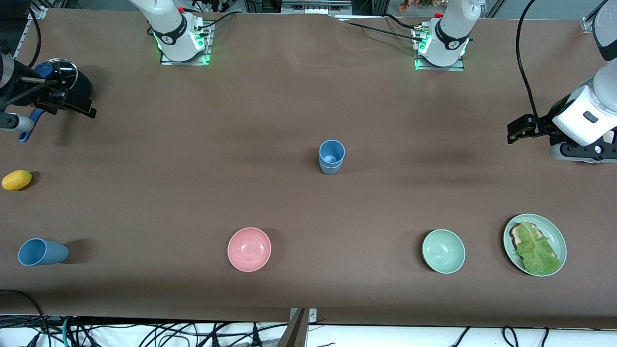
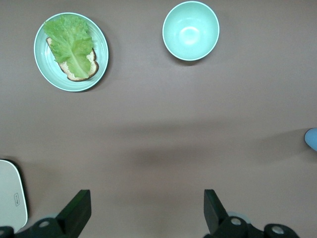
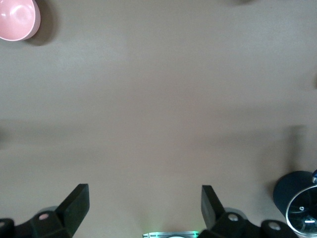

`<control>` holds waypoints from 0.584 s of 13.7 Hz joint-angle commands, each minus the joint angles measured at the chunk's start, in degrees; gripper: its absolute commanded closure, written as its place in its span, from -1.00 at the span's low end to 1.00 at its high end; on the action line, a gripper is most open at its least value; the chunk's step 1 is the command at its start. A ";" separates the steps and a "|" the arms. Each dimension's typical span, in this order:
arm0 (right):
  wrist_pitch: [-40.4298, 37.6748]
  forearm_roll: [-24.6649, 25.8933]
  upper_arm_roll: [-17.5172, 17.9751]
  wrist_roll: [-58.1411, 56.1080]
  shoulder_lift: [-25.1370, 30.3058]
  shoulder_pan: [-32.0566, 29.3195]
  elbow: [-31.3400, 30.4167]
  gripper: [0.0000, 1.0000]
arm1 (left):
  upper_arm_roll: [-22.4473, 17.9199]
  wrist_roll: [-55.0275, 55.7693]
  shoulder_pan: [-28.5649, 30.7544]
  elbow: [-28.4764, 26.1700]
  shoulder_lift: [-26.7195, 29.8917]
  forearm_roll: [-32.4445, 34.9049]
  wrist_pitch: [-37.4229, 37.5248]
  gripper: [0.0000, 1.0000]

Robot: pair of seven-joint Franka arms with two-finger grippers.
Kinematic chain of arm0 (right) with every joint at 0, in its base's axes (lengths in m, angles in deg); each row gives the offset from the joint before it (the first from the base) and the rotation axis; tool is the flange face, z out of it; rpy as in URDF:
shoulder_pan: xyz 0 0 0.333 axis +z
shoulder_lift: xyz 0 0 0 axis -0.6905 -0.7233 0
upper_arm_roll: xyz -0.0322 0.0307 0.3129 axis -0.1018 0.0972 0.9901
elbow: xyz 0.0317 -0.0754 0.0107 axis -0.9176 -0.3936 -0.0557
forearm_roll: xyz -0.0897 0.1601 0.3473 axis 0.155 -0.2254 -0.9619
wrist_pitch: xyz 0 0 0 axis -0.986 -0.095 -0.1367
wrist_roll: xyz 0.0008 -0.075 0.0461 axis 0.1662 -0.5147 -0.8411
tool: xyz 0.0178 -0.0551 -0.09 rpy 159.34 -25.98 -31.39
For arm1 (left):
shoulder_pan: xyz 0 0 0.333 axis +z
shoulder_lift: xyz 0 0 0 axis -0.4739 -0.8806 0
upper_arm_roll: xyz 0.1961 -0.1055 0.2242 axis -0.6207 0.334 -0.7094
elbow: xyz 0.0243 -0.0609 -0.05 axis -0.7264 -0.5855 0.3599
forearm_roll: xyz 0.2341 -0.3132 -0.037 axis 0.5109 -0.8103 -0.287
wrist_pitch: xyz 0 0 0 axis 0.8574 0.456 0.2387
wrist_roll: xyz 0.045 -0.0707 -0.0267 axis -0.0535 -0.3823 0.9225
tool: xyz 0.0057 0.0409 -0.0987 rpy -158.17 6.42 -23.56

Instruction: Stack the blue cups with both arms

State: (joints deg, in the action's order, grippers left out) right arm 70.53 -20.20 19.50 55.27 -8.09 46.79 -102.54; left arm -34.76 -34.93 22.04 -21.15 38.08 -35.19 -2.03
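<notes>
Blue stacked cups (image 1: 331,156) stand upright mid-table, one nested in another, rims slightly offset. A third blue cup (image 1: 42,252) lies on its side toward the right arm's end of the table, nearer the front camera, mouth facing off that end.

Left gripper (image 2: 147,210) hangs over bare table (image 1: 299,96) at the left arm's end, fingers (image 2: 77,210) spread wide, holding nothing. Right gripper (image 3: 144,208) hangs over the table at the right arm's end, fingers (image 3: 74,206) likewise wide apart and empty. Both look parked.

Risks, as I judge them:
- The lying cup is round and tapered; a pinch on its wall could roll it or squirt it off the table edge.
- It must be righted before nesting; a tilted release over the stack may jam it or tip the stack.
- The lemon (image 1: 17,180) and the dark kettle-like object (image 1: 62,84) sit by the right arm's path; a low sweep could knock them.
- Pink bowl (image 1: 249,249), green bowl (image 1: 443,251), plate (image 1: 556,236) with lettuce on toast: well apart from the stack, low concern.
</notes>
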 commanded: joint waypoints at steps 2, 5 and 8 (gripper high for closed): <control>5.53 1.87 1.53 -1.56 0.97 -1.36 -1.73 -1.00 | -0.43 -1.89 1.49 0.93 -0.38 -1.31 0.49 -1.00; 6.26 4.41 3.72 -1.47 0.97 -1.36 -1.73 -1.00 | -0.43 -1.89 2.02 0.93 -0.30 -1.31 0.49 -1.00; 6.00 4.78 4.43 -0.69 0.97 -1.45 -1.65 -1.00 | -0.43 -1.89 2.02 0.93 -0.38 -1.31 0.49 -1.00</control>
State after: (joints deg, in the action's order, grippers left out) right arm 75.88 -16.38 22.66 54.58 -8.30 46.61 -102.74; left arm -35.09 -35.45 23.88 -21.15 38.06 -35.20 -2.03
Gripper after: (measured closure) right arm 0.000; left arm 0.000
